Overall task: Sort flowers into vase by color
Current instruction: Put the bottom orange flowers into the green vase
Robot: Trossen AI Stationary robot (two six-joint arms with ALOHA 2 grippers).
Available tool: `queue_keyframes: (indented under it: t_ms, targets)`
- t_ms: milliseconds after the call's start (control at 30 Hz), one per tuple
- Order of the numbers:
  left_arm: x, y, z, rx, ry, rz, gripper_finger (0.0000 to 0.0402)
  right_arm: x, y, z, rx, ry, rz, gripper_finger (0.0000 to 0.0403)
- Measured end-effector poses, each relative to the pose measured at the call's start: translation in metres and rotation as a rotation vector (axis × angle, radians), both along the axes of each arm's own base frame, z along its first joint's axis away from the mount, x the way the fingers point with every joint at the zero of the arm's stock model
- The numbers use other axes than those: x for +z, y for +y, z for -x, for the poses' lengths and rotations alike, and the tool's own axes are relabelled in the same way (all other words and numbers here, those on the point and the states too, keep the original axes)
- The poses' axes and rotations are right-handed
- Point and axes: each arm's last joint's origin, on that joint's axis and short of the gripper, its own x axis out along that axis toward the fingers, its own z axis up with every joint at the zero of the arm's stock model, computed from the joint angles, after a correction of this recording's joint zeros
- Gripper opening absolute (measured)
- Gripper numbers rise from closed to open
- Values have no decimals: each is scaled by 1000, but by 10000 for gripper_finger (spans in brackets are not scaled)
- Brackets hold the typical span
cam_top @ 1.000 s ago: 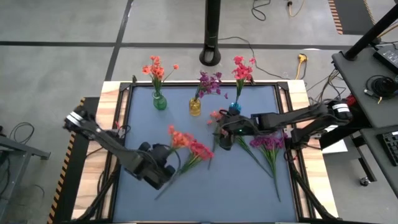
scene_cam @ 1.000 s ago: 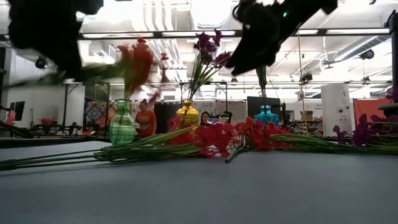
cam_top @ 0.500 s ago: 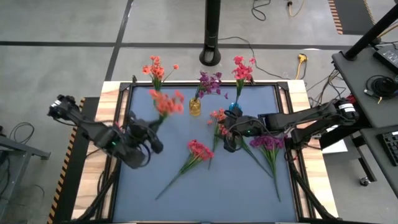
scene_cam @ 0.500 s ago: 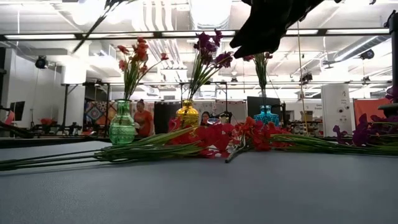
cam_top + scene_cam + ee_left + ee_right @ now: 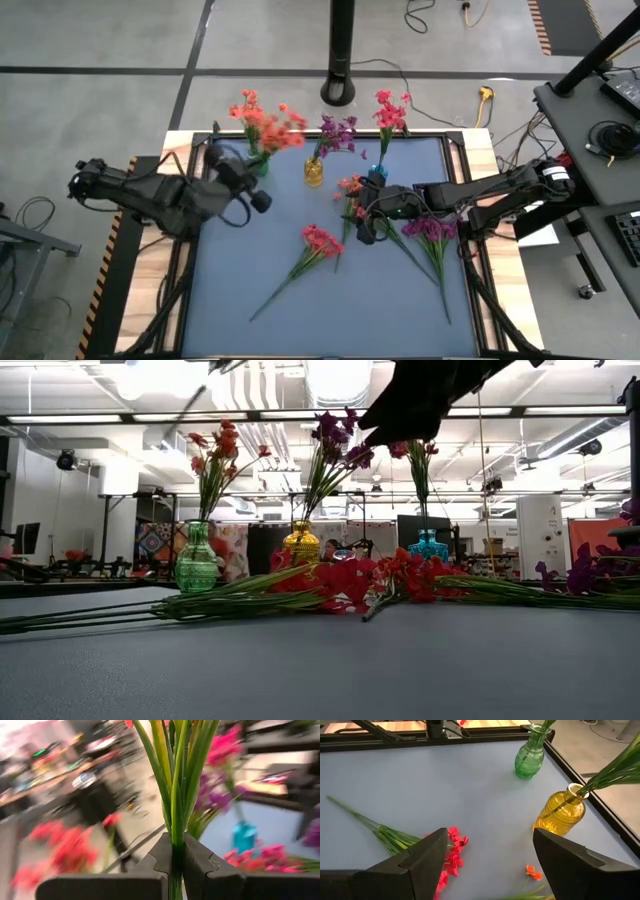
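My left gripper [image 5: 243, 172] is raised near the green vase [image 5: 258, 163] at the table's far left, shut on an orange-red flower [image 5: 279, 127]. That vase holds an orange-red spray [image 5: 215, 455]. The yellow vase [image 5: 314, 172] holds purple flowers [image 5: 338, 132], and the blue vase [image 5: 376, 175] holds pink-red ones [image 5: 389, 112]. A pink-red flower [image 5: 320, 240], an orange-red one [image 5: 350, 187] and purple ones [image 5: 430, 230] lie flat on the blue mat. My right gripper [image 5: 490, 865] hovers open above the mat near the blue vase. My left gripper pinches the orange-red flower's bundle of green stems [image 5: 175, 837] between its two fingers [image 5: 207, 867], which lie across the stems. The fingers point about level toward the far right. The flower is lifted clear of the table, its blossoms above the green vase.
A black frame and wooden side boards [image 5: 180, 150] border the mat. A dark pole base [image 5: 340, 90] stands beyond the far edge. The near half of the mat [image 5: 330, 320] holds flower stems.
My left gripper has risen from the mat's near left and swung toward the far edge and the green vase, tipping from pointing down to about level. The orange-red flower has come up with it, lifted clear of the table. The pink-red flower stays on the mat.
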Motion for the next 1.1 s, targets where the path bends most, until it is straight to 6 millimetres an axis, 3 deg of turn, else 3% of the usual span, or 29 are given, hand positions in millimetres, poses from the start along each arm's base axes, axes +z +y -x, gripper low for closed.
queue_keyframes:
  t_ms: [100,200,400,633,833,1100]
  targets:
    - [9,14,-10,-167,-72,-36,4,0,0,0,0,-5,0,288]
    - [9,30,-10,-210,-157,-60,4,0,0,0,0,-5,-2,288]
    - [-28,51,3,-174,-194,-147,4,1,0,-1,1,-13,-3,288]
    - [-61,61,40,-139,-384,-343,4,0,0,0,2,-11,-3,288]
    - [-84,77,62,-41,-394,-365,4,0,0,-1,1,-11,-3,288]
    - [-102,106,70,100,-369,-319,4,1,0,-1,-4,-18,-12,288]
